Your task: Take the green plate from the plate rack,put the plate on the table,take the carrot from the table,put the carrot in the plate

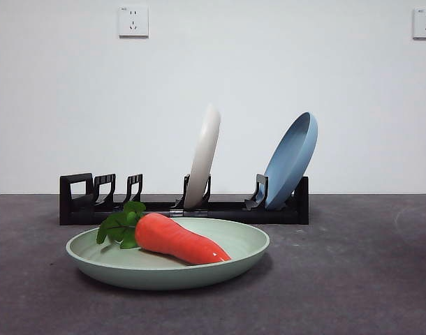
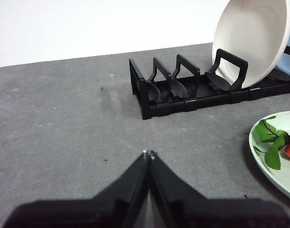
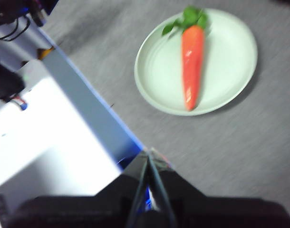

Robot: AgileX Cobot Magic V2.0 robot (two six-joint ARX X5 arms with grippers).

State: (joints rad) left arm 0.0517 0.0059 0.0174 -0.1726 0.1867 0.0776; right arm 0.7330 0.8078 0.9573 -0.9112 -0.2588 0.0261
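The pale green plate (image 1: 164, 269) lies flat on the dark grey table (image 1: 353, 279), in front of the black plate rack (image 1: 115, 202). On it rests the orange carrot (image 1: 181, 241), leaves toward the left. The right wrist view looks down on the green plate (image 3: 226, 71) and the carrot (image 3: 192, 66) from well above. My right gripper (image 3: 149, 154) is shut and holds nothing, high above the table's edge. My left gripper (image 2: 149, 154) is shut and empty, low over bare table, short of the rack (image 2: 183, 90) and beside the plate (image 2: 278, 161). No gripper shows in the front view.
A cream-white plate (image 1: 203, 157) and a sky-blue plate (image 1: 291, 160) stand upright in the rack. The rack's left slots hold nothing. A white and blue frame (image 3: 64, 128) lies beyond the table's edge in the right wrist view. A white wall stands behind the table.
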